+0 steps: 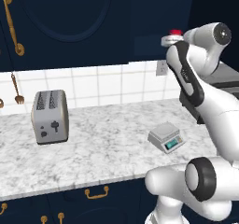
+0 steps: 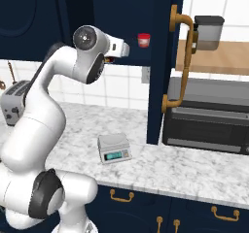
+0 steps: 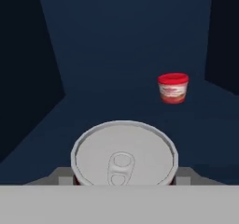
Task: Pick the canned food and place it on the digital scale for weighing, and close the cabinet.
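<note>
One canned food [image 3: 123, 155], seen from above in the hand view – silvery lid with a pull tab, pressed between the two grey fingers [image 3: 60, 175] at the lower edge, on the dark floor of the cabinet [image 3: 116, 55]. Jaws drawn in narrow against the can's sides, apparently gripping it, though the contact itself lies too low in that view to be sure. One small red-and-white container [image 3: 173, 88] further back inside the same cabinet, well apart from the can, upright; visible too in the right base view [image 2: 143, 39] beyond the arm's wrist.

One digital scale [image 1: 165, 137] on the marbled tabletop [image 1: 102, 148], platform bare, teal display facing forward; in the right base view [image 2: 114, 148] just left of the open cabinet door [image 2: 163, 57]. Door swung outward – edge-on, with one long brass handle [image 2: 182, 62] – standing between the scale and one dark oven-like appliance [image 2: 209, 115] on the right.

One grey toaster [image 1: 50, 116] at the tabletop's left, well apart from the scale. White arm raised, reaching up into the cabinet opening above the scale. Navy drawers with brass pulls [image 1: 96, 193] below the tabletop edge. Brass utensils hanging on the tiled wall.
</note>
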